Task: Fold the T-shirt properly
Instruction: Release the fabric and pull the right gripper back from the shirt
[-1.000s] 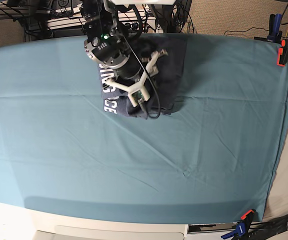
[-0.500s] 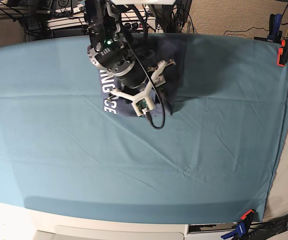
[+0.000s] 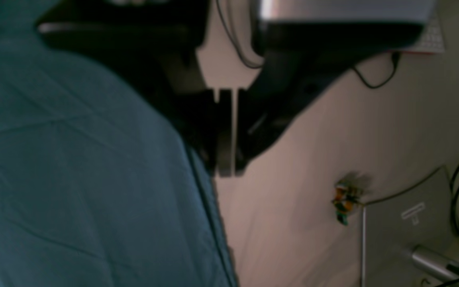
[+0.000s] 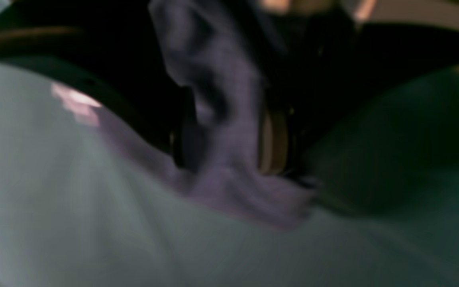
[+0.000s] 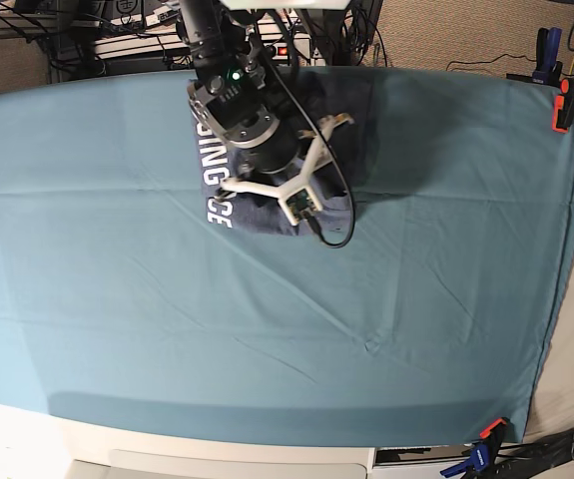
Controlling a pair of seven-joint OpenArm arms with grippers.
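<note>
Right arm's blocking loads of the T-shirt (image 5: 247,215); lettering runs lengthwise near-to-far. Right gripper (image 4: 221,159)'s jaws apart, left gripper (image 3: 226,171)'s together.

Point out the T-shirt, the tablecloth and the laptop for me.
T-shirt (image 5: 213,155): base view, on the white lettering along its side.
Tablecloth (image 5: 217,339): base view, on its bare middle.
Laptop (image 3: 393,235): left wrist view, on its grey lid.

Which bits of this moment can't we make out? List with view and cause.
- Middle of the dark slate-blue cotton T-shirt: base view, covered by the black right tool.
- Whether the right tool touches the T-shirt: right wrist view, blurred.
- White block lettering, full wording: base view, partly behind the right arm.
- Left tool: base view, outside the frame.
</note>
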